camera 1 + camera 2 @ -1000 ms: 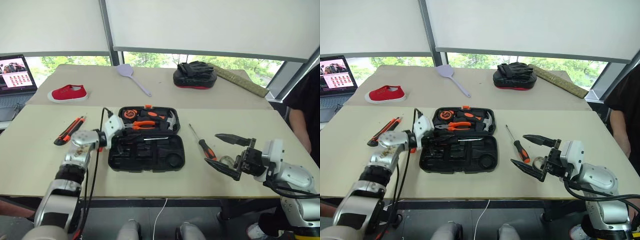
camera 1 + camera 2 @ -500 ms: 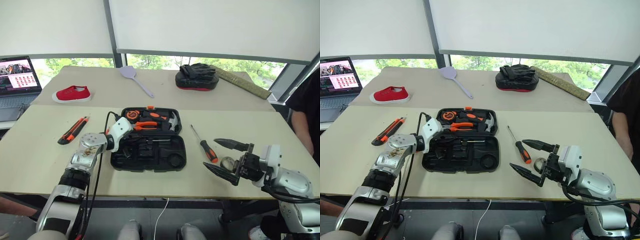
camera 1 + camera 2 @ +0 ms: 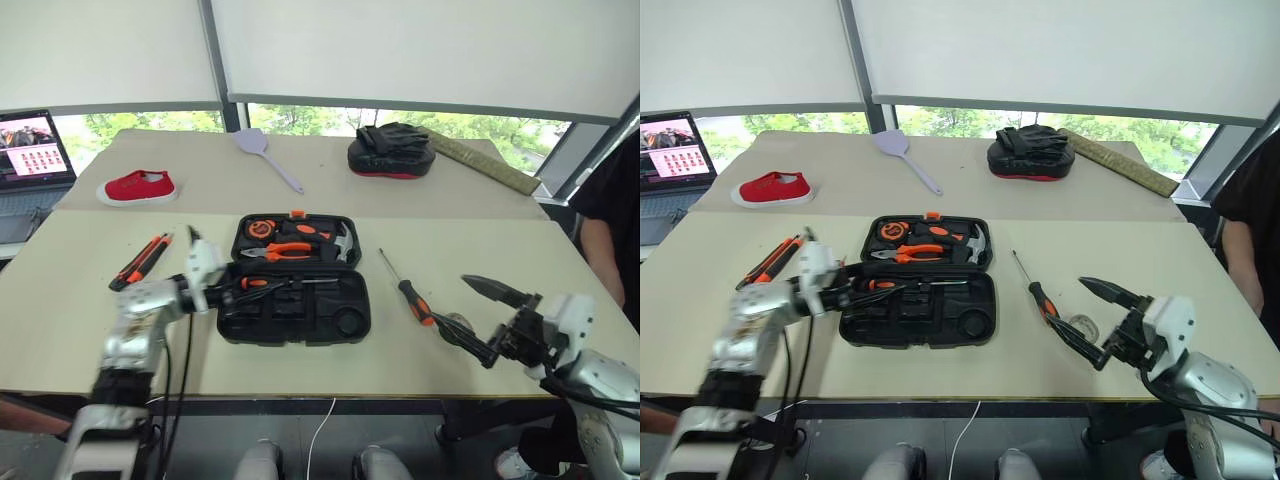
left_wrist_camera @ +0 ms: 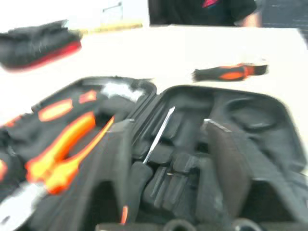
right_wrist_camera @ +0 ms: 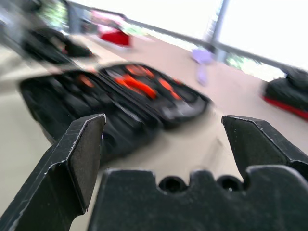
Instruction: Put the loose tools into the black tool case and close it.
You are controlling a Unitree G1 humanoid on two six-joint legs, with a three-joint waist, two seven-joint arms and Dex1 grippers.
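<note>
Just ahead of spread left jaws [image 3: 228,291], screwdriver [image 3: 285,283] lying in tool case [image 3: 300,312], right jaws [image 3: 480,318] spread

Office or lab room: roller blinds [image 3: 420,50] over windows, laptop [image 3: 30,150] on pale tables [image 3: 80,320].

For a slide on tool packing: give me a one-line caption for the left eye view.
Screwdriver laid in the open black tool case; left gripper beside it, open right gripper near a loose screwdriver.

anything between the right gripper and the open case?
Yes: a screwdriver lies on the table between the right gripper and the black tool case, with a small tape roll by the gripper. Head views show it.
</note>
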